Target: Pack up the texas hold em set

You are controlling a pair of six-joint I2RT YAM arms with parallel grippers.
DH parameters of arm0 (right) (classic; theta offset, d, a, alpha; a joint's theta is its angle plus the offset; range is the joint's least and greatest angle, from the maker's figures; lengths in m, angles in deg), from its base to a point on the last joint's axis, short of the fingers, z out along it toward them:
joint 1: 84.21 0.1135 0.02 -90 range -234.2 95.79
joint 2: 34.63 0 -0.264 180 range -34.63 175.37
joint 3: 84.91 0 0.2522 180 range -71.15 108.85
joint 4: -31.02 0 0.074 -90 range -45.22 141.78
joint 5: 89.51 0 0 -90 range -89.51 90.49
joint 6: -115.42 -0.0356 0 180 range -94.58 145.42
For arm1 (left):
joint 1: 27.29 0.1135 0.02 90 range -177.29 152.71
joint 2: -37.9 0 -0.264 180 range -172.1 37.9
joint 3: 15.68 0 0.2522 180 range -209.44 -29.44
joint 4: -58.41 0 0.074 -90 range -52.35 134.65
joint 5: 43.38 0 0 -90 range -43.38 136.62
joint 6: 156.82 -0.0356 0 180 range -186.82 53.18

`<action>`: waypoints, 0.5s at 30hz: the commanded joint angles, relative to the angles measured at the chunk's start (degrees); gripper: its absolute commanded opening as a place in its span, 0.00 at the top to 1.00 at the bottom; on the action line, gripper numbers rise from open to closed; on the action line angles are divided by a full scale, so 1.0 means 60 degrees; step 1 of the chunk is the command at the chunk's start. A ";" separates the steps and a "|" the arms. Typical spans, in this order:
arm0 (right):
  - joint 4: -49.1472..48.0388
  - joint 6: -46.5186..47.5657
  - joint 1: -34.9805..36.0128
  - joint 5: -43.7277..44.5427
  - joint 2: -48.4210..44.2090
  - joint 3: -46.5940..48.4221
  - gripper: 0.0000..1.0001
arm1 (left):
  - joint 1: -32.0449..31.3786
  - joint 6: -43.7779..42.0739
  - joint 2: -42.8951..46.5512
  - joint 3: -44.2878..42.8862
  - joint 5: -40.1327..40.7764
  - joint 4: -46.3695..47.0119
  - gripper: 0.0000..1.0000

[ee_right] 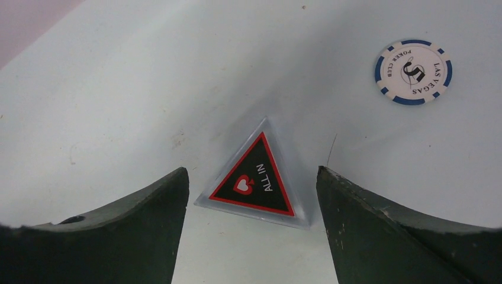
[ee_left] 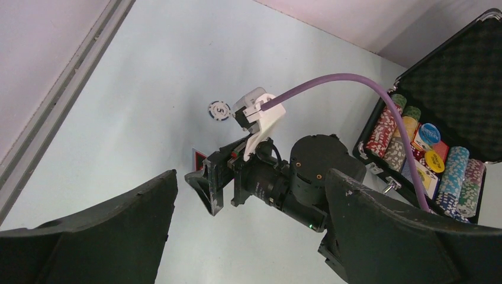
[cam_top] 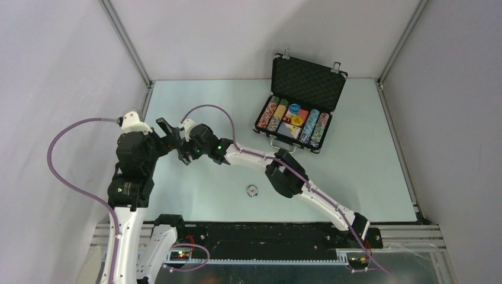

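The black briefcase [cam_top: 308, 83] stands open at the table's far right, with rows of poker chips [cam_top: 272, 113] and yellow and blue discs [cam_top: 295, 115] inside. A dark triangular "ALL IN" piece [ee_right: 254, 177] lies flat on the table between the open fingers of my right gripper [ee_right: 251, 174], which touch nothing. A white-and-blue chip [ee_right: 413, 71] lies beyond it to the right. My left gripper [ee_left: 251, 177] hangs wide open and empty, looking onto the right gripper [ee_left: 207, 177], the same chip [ee_left: 219, 110] and a red corner of the triangle [ee_left: 198, 158].
Another loose chip [cam_top: 252, 190] lies near the front middle of the table, beside the right forearm. Both grippers [cam_top: 174, 142] crowd together at the left centre. White walls and metal frame rails [cam_top: 127, 44] enclose the table on three sides.
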 commanded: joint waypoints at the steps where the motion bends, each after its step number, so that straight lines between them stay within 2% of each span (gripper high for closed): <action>1: -0.0152 0.0032 -0.0005 0.0108 0.0232 0.0427 0.16 | 0.0145 0.0014 0.0120 0.0134 -0.0226 0.0312 0.00; 6: 0.0272 0.0608 0.0346 0.0812 0.0260 0.0699 0.20 | 0.0199 0.0016 0.0146 0.0141 -0.0260 0.0320 0.00; 15: 0.0772 0.0501 0.0386 0.1395 0.0236 0.0817 0.30 | 0.0218 -0.0008 0.0149 0.0166 -0.0323 0.0319 0.00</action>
